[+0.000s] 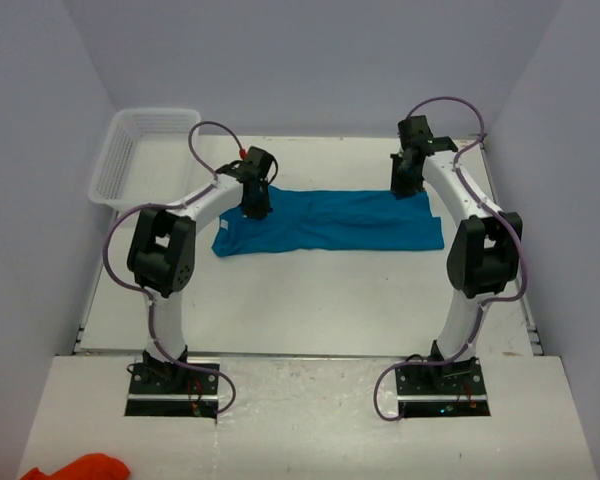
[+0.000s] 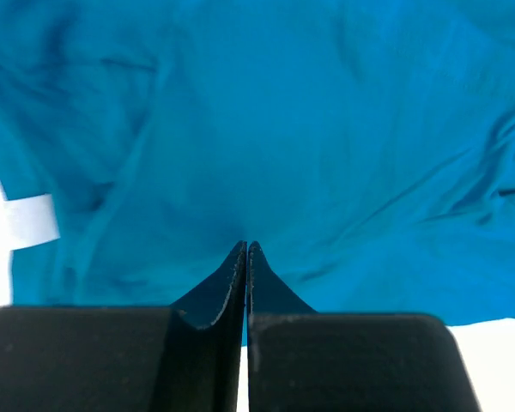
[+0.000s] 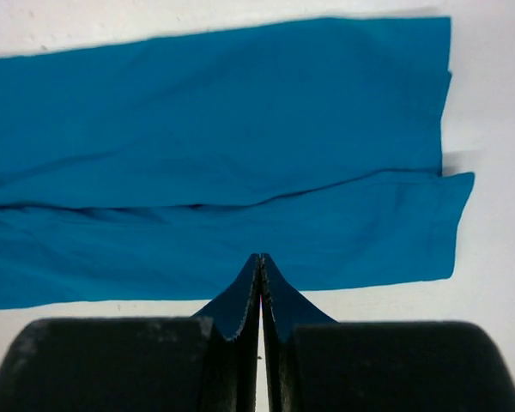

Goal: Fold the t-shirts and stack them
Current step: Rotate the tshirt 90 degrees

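On the table lies a thin, seemingly folded t-shirt.

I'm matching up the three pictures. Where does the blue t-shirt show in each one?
Top view: the t-shirt lies on the table, stretched left to right.
Left wrist: it fills nearly the whole picture.
Right wrist: a wide band across the upper half, ending near the right edge.
Shared landmark: the white table bordering the cloth.

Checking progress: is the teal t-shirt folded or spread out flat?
Folded lengthwise: the t-shirt lies as a long narrow band, and the right wrist view shows one layer's edge lying over another, hems offset.
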Robot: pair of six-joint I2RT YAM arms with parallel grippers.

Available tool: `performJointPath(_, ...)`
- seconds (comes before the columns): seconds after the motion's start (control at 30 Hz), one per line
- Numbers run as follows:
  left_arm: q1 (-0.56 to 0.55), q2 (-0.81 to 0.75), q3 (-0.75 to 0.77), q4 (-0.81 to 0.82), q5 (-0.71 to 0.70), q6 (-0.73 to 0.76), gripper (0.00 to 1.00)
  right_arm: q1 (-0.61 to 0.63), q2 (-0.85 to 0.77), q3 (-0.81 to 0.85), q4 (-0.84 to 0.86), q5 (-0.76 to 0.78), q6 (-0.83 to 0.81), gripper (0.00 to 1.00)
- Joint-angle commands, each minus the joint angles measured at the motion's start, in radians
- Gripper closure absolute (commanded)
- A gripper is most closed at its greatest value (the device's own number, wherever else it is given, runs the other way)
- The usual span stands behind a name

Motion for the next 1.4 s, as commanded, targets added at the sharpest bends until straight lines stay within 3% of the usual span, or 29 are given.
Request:
performJointPath(0.0, -0.023, 0.002, 0.052, 0.008, 0.056, -0.024, 1.00, -0.005, 0.005, -0.009, -0.027, -0.044, 0.003, 1.00)
performJointPath(0.33, -0.023, 0.070, 0.080, -0.022, 0.004, 0.010, 1.00, 0.041, 0.146, 0.020, -0.090, -0.055, 0.025, 1.00)
performJointPath(0.93, -0.013, 0.216, 0.180, -0.025, 0.007, 0.030, 1.00, 0.100, 0.223, -0.029, -0.031, -0.150, 0.085, 1.00)
performJointPath(1.23, -0.002, 0.230, 0.191, -0.025, 0.011, 0.040, 1.00, 0.139, 0.269, 0.040, -0.093, -0.140, 0.111, 1.00)
performJointPath(1.37, 0.003, 0.224, 0.188, -0.032, 0.005, 0.048, 1.00, 0.150, 0.303, 0.037, -0.116, -0.232, 0.125, 1.00)
